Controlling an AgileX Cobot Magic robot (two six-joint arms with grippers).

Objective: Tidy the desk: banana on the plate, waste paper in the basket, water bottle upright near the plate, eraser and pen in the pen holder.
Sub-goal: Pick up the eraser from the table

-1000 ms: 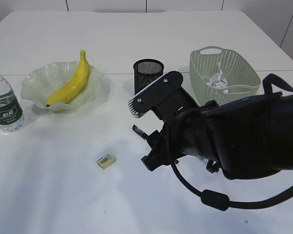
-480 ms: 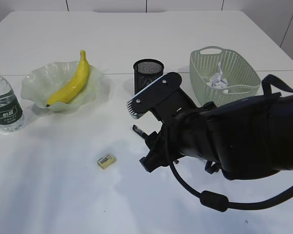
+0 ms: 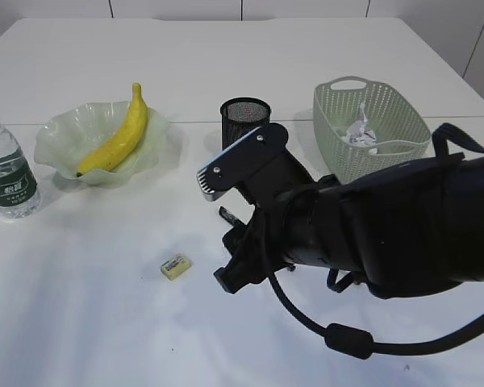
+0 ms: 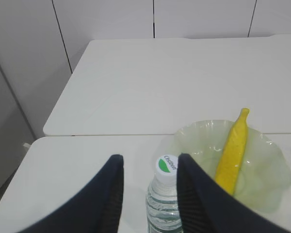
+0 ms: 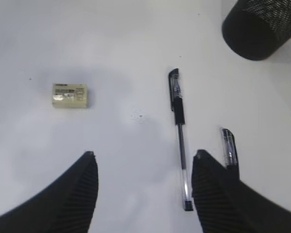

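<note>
The banana (image 3: 117, 137) lies in the pale green plate (image 3: 56, 133), with the water bottle (image 3: 8, 173) upright to its left. Crumpled paper (image 3: 360, 131) sits in the green basket (image 3: 403, 121). The yellow eraser (image 3: 175, 266) lies on the table, left of my right gripper (image 3: 232, 262). In the right wrist view that gripper (image 5: 144, 165) hangs open above the table; the eraser (image 5: 70, 95) is up to the left, and a pen (image 5: 179, 126) ends just inside the right finger. A second pen (image 5: 229, 148) is half hidden by that finger. My left gripper (image 4: 148, 170) is open above the bottle (image 4: 165, 194).
The black mesh pen holder (image 3: 244, 117) stands behind the right arm, between plate and basket; it also shows top right in the right wrist view (image 5: 262, 26). The bulky right arm (image 3: 387, 234) and its cable cover the table's right half. The left arm is outside the exterior view.
The right arm has swung left and toward the front, bringing its gripper closer to the eraser. Bottle, banana, paper and eraser have not moved.
</note>
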